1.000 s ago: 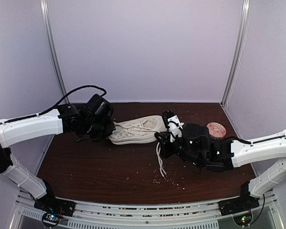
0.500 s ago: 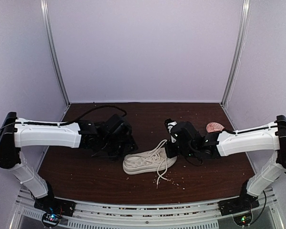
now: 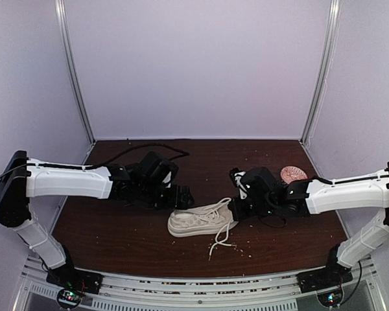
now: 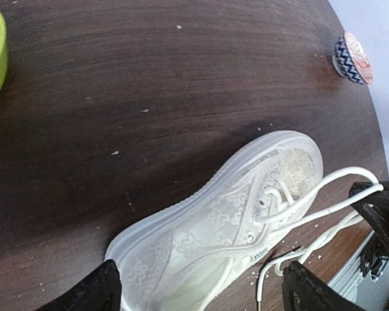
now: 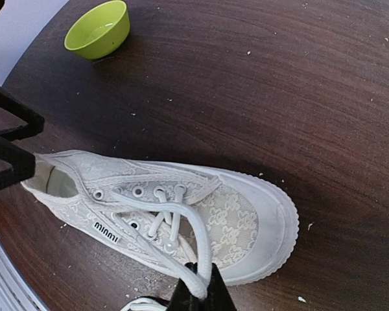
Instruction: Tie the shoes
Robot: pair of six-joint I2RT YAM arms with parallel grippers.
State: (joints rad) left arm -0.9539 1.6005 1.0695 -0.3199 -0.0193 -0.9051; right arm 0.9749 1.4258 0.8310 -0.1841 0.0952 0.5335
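A green bowl [image 5: 98,27] sits at the upper left of the right wrist view. A small patterned cup [image 3: 294,173] stands right of centre in the top view. Both are well apart from the sneaker [image 3: 198,220], which lies at the centre of the worktop [image 3: 117,240]. The left gripper [image 3: 180,197] is spread wide at its heel. The right gripper [image 5: 198,295] is clenched on a lace [image 5: 181,210] near the toe.

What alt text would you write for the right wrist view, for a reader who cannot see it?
The right gripper, shut, pinches a white lace of an off-white sneaker lying on a dark table, toe to the right. A green bowl stands at the upper left, and the open left gripper shows beside the heel.
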